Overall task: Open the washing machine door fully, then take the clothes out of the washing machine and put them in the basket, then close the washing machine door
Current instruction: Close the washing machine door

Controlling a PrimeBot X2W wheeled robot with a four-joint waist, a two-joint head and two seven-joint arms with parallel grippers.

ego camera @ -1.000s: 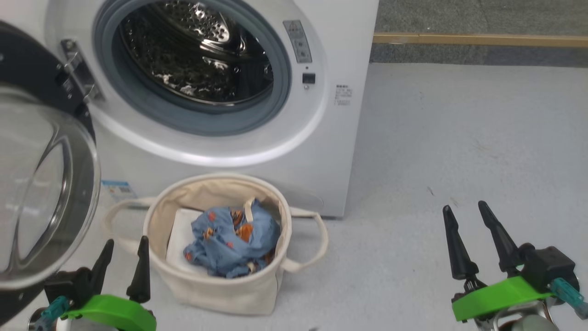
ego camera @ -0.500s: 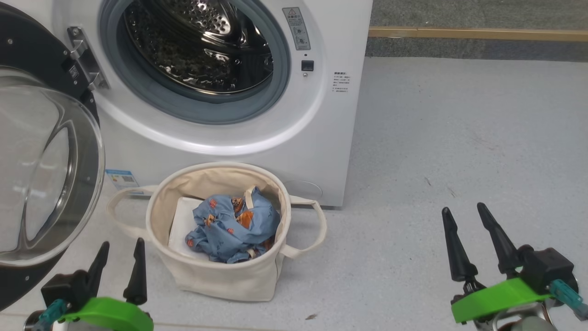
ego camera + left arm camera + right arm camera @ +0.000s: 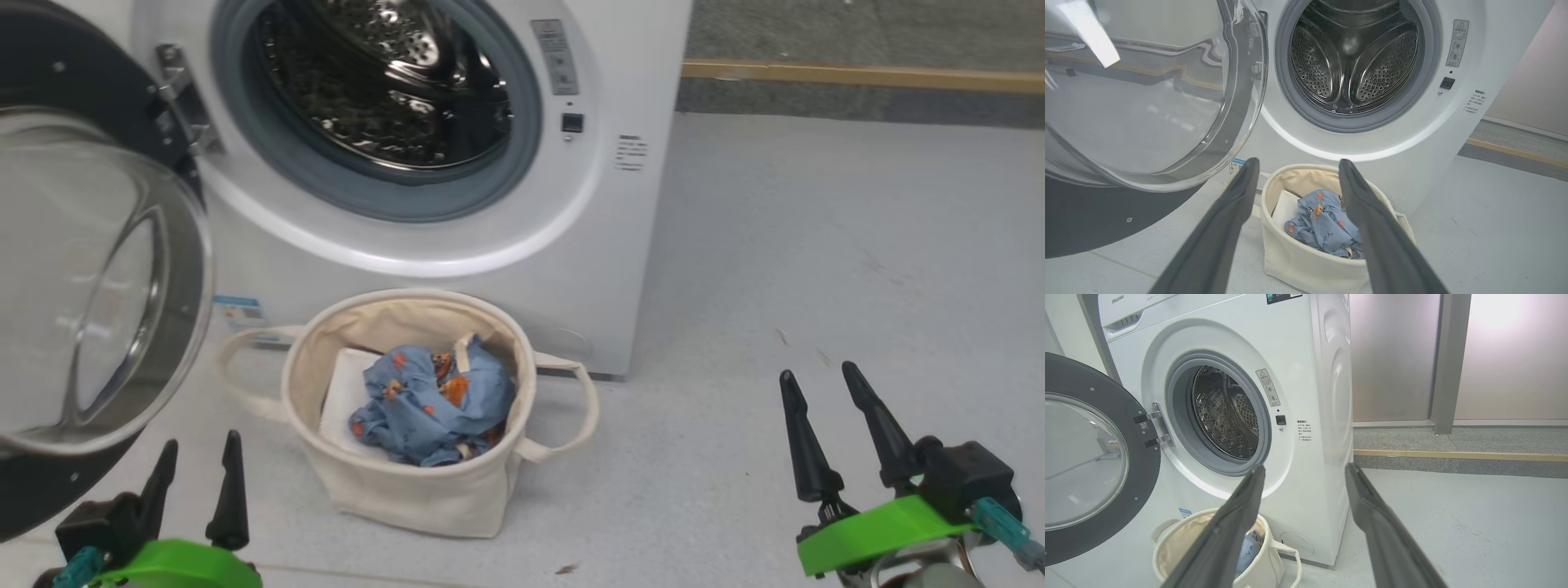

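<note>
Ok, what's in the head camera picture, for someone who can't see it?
A white washing machine has its round door open at left, and its drum looks empty. Blue clothes lie in a cream basket before it; the left end effector and right end effector hover open.

In round cream canvas basket (image 3: 408, 498), before white front-loading washing machine (image 3: 620, 269): light-blue printed clothes (image 3: 433, 400); round glossy black door (image 3: 90, 286) at left.
</note>
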